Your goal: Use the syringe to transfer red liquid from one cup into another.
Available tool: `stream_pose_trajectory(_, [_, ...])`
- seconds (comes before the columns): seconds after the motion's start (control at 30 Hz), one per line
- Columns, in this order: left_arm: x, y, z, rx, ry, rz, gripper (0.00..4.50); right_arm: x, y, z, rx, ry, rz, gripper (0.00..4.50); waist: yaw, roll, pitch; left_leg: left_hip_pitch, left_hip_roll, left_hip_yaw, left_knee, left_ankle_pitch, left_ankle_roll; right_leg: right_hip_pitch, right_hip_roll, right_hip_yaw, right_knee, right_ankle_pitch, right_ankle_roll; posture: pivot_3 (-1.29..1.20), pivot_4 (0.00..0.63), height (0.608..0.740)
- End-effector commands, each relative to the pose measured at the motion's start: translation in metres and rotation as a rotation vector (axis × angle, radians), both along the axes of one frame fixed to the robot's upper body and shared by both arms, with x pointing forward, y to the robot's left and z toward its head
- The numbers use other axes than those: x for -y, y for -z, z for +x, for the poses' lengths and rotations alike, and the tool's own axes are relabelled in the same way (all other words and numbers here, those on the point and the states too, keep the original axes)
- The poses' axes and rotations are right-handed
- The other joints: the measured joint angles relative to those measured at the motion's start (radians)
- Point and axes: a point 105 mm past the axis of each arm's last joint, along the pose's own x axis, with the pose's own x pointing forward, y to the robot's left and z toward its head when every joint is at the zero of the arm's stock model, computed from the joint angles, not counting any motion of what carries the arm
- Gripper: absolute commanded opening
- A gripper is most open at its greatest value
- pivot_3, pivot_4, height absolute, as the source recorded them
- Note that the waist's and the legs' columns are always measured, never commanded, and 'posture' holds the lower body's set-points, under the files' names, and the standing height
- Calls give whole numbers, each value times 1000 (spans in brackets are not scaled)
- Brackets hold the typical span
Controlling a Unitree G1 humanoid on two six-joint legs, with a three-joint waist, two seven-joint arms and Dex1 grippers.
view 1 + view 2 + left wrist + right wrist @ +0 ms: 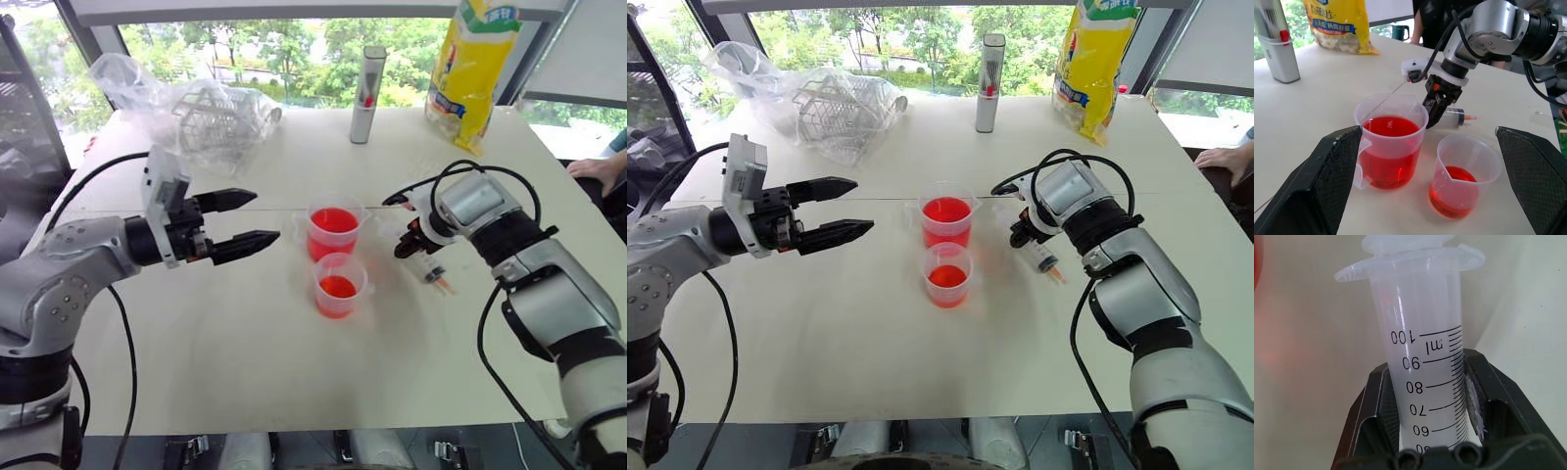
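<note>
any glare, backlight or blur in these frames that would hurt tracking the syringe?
Head views: bright windows backlight the far table edge, but the syringe under the right hand reads clearly. Left wrist view: syringe sharp, background soft. Right wrist view: barrel close-up with a glare streak, markings legible, table behind blurred.

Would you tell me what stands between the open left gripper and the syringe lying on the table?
The two cups of red liquid: the larger cup and the smaller cup stand between the left gripper and the syringe, seen in the left eye view.

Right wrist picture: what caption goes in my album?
Right gripper clamps the syringe barrel.
</note>
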Motion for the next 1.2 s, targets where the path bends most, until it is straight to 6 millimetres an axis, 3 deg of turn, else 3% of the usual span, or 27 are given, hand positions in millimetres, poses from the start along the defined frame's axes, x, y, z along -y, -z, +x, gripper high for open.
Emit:
stream_pose_trajectory(0.03, [3,-9,-2,47,15,-4,4500,-4,-8,2,25,-10,19,1437,0,0,0,0,0,0,0,0,0,0,0,0,0,0,0,0,150,740])
stream_pose_trajectory(0.2, [2,-11,0,51,22,-4,4500,9,-59,11,228,45,118,1437,3,2,1,-2,0,0,0,0,0,-2,0,0,0,0,0,0,150,740])
stream_pose_trajectory(0.37, [4,-19,8,74,37,-18,4500,13,-138,22,624,36,253,1437,4,2,1,-3,0,0,-1,0,0,-3,0,0,0,0,0,0,150,740])
stream_pose_trajectory(0.43, [4,-24,11,84,48,-32,4500,6,-163,21,777,7,315,1437,2,2,1,-3,-1,0,-1,0,0,-3,0,0,0,0,0,0,150,740])
stream_pose_trajectory(0.53, [4,-32,16,102,61,-38,4500,-13,-186,13,889,-57,438,1437,0,2,1,-2,0,0,-1,0,0,-2,1,0,0,0,0,0,150,740])
stream_pose_trajectory(0.6, [6,-46,24,132,87,-48,4500,-54,-207,-14,1035,-288,632,1437,3,1,1,-2,0,0,-2,0,0,-2,1,0,0,0,0,0,150,740])
stream_pose_trajectory(0.7, [8,-61,30,160,122,-60,4500,-85,-206,-38,1115,-444,762,1437,2,2,1,-3,0,-2,-2,0,0,-2,2,-1,1,0,0,0,150,740])
stream_pose_trajectory(0.93, [11,-75,37,182,160,-65,4500,-110,-184,-40,1217,-455,879,1437,3,1,0,-2,0,0,0,0,-1,-2,0,-1,2,0,0,0,150,740])
stream_pose_trajectory(1.2, [14,-77,45,190,185,-44,4500,-110,-136,-33,1212,-389,903,1437,1,1,1,-2,-1,0,0,0,-1,-2,1,-1,2,0,0,0,150,740])
